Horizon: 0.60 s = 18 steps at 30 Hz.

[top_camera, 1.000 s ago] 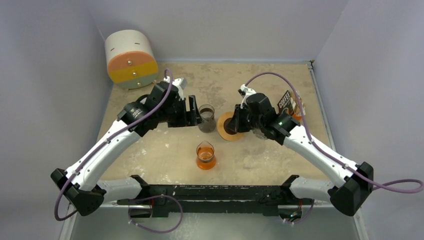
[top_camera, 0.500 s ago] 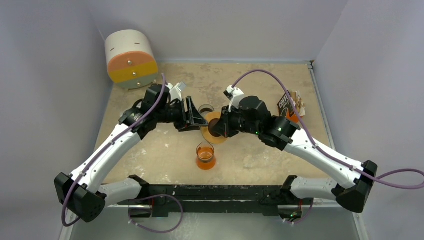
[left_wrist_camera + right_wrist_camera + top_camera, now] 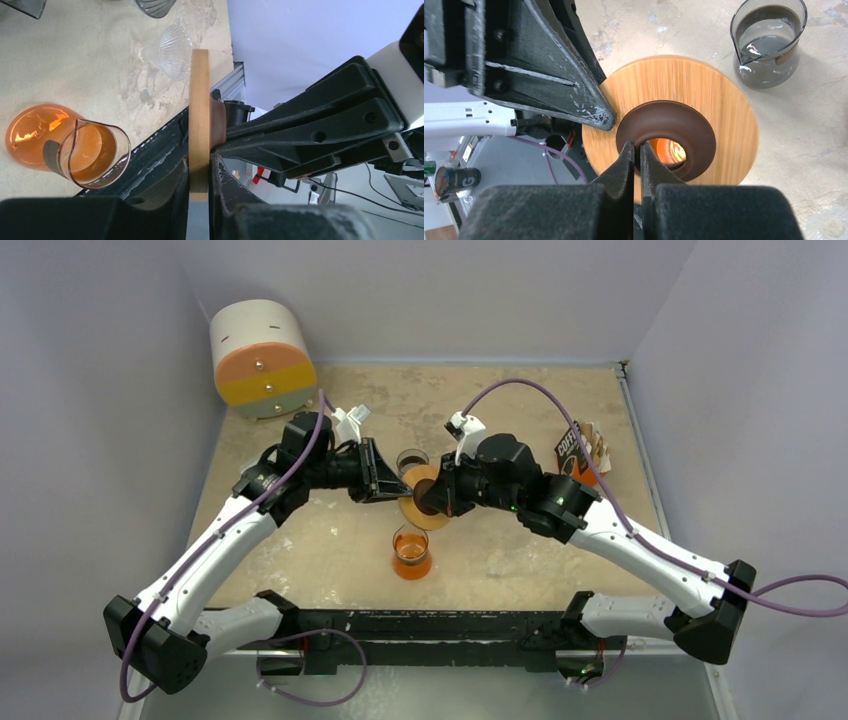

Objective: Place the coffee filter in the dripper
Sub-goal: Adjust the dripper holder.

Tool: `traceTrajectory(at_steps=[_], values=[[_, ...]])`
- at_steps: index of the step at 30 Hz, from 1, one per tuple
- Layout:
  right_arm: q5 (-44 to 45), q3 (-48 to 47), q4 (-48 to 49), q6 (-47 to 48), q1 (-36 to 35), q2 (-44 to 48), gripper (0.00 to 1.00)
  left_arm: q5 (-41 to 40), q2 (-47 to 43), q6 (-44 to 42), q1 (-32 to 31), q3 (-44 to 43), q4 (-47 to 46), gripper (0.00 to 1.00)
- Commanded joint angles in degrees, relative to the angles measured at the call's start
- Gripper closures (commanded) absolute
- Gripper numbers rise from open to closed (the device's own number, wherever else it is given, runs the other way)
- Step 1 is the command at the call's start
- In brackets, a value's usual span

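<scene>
Left end effector [image 3: 199, 167] now on disc [image 3: 199, 100]

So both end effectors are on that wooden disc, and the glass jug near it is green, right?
Not quite: the glass jug is orange, not green, as the top view shows. The rest holds: the left end effector and the right end effector are both on the wooden disc.

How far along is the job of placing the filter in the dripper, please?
Done: the dripper is up off the table, near the orange jug. In hand: the right gripper pinches its brown collar, the left gripper clamps its wooden rim. Left: no filter is in it yet.
</scene>
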State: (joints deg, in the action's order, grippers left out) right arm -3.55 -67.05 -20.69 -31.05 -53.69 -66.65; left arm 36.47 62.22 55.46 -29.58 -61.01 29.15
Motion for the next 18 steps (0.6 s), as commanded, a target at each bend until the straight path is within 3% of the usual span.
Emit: traceTrajectory(at_steps=[1, 9, 14, 18], values=[[1.06, -3.07, 2.33, -0.31, -0.41, 1.85, 1.0, 2.7, -0.97, 0.18, 0.23, 0.32, -3.3, 0.97], [-0.2, -2.98, 2.27, -0.02, -0.45, 2.47, 1.0, 2.64, -0.7, 0.06, 0.28, 0.54, -3.39, 1.0], [0.88, -2.69, 1.77, 1.21, -0.45, 4.01, 0.67, 3.34, -0.23, 0.42, 0.28, 0.46, -3.71, 1.0], [-0.64, -1.47, 0.46, 2.87, -0.39, 6.2, 0.51, 4.17, -0.17, 1.11, 0.98, 0.75, -4.21, 1.0]])
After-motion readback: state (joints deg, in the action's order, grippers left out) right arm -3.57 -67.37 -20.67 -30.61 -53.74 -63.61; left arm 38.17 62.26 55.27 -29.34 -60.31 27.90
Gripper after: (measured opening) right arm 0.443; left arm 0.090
